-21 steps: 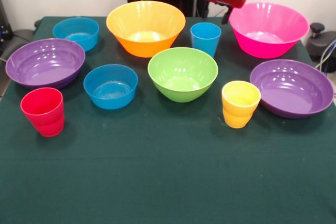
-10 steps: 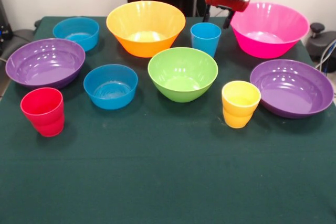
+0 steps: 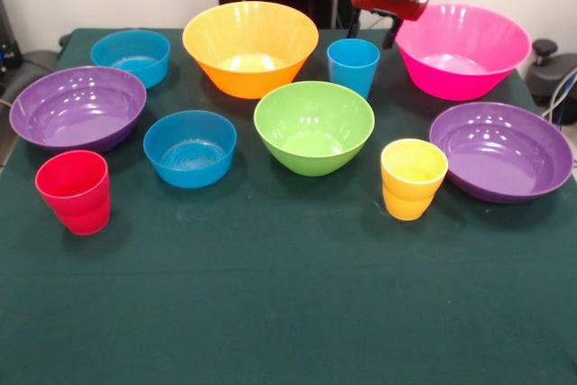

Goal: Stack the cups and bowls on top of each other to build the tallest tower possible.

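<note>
Cups and bowls all stand apart on the green counter (image 3: 288, 313), none stacked; no writing shows on any. Nearest, a wide bare strip runs along the counter's front edge. Behind it stand the red cup (image 3: 74, 192) and yellow cup (image 3: 413, 178). Next come a blue bowl (image 3: 189, 147), green bowl (image 3: 314, 126) and two purple bowls (image 3: 77, 107) (image 3: 500, 151) near the side edges. Farther back sit another blue bowl (image 3: 132, 56), orange bowl (image 3: 250, 47), blue cup (image 3: 352, 66) and pink bowl (image 3: 462, 50). The tool (image 3: 388, 32) hangs between blue cup and pink bowl; whether it is open, I cannot tell.
</note>
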You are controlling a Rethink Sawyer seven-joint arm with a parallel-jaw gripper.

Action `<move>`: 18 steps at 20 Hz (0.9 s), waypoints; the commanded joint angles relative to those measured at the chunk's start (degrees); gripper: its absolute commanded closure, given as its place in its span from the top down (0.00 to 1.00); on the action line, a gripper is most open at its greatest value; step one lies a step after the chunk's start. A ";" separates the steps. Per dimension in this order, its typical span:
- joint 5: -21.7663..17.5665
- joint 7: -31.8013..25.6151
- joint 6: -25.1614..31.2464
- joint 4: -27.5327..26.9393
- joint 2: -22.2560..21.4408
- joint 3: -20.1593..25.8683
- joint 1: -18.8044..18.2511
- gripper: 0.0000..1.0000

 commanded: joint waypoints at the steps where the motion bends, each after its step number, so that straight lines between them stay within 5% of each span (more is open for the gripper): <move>1: 1.82 5.74 1.79 -1.60 0.99 4.97 -1.84 1.00; 18: 2.56 5.16 19.10 -6.27 -6.69 4.09 -1.13 1.00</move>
